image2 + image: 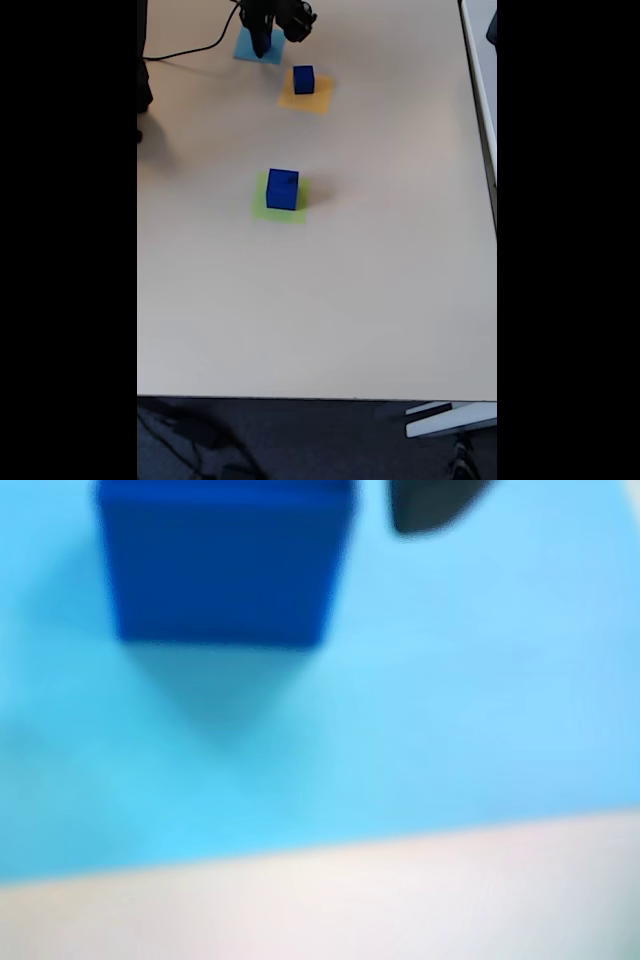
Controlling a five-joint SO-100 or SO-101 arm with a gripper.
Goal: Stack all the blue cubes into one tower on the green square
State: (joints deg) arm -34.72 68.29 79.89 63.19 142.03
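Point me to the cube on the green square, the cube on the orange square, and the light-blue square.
Cube on the green square [283, 189], fixed view, its top face.
Cube on the orange square [303, 79], fixed view, its centre.
Light-blue square [450, 700], wrist view, bare paper.

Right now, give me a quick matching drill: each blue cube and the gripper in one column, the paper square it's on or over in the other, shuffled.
Things:
1. largest blue cube
2. mid-table blue cube
3. wrist-view blue cube
4. gripper

Places:
A. orange square
B. over the light-blue square, fixed view
C. green square
D. on light-blue paper

Pairs: 1-C, 2-A, 3-D, 4-B
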